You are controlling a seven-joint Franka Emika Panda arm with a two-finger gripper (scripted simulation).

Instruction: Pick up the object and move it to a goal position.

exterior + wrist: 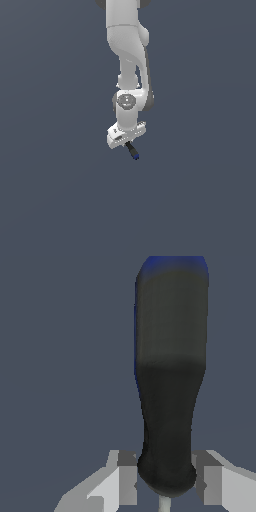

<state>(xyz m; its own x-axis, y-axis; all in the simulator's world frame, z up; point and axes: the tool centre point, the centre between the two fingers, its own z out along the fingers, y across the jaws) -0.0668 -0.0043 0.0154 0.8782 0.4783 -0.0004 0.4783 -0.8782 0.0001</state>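
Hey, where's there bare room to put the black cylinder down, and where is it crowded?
Nearly everywhere is free. The flat grey surface lies bare to the exterior view's left and right of the arm and below the gripper. Only the middle column is crowded: the arm hangs there, and the cylinder sticks out from the gripper, blue tip away from it, between the fingers.

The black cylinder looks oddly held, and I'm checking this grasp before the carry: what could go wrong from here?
1. The black cylinder seems pinched only at its near end between the pincer fingers, with most of its length and the blue tip sticking out, so it may pivot or slip.
2. In the exterior view it hangs tilted below the pincer, so the blue tip would probably touch down first on lowering.
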